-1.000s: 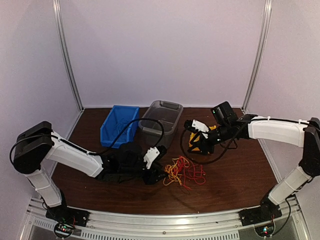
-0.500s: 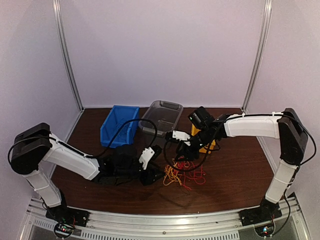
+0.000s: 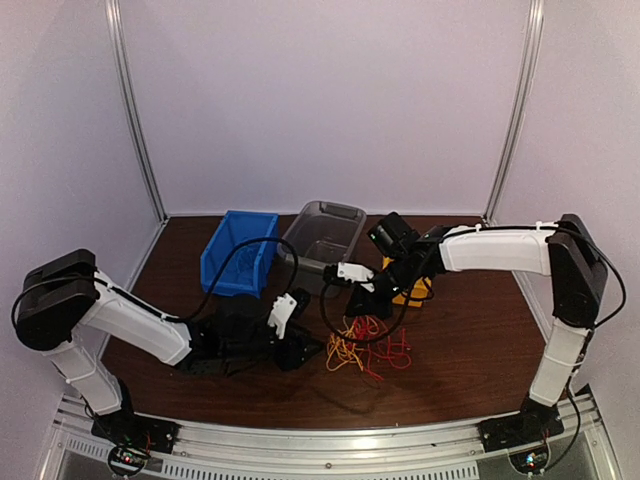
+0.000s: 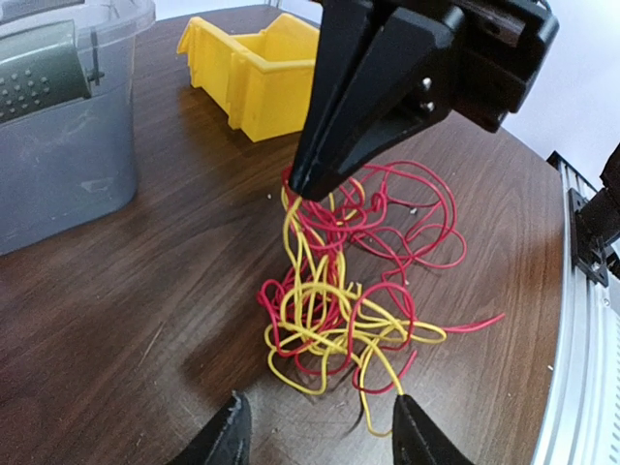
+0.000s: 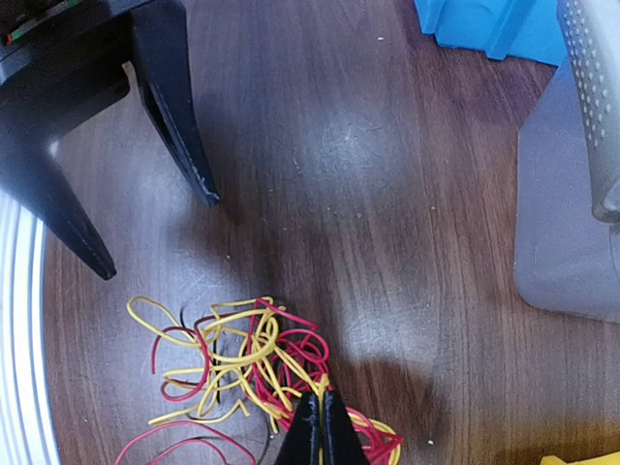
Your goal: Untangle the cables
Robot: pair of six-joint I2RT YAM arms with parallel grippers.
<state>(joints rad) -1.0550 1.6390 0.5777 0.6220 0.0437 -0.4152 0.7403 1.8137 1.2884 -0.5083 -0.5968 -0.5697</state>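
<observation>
Text: we read none | labels and brands: we found none | numbers and signs: we made out none

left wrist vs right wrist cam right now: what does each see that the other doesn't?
Left wrist only: the right gripper from outside, tips shut on the cables. Right wrist only: the blue bin and the left gripper from outside, open, clear of the cables. Both: the cables, the grey bin, the table.
</observation>
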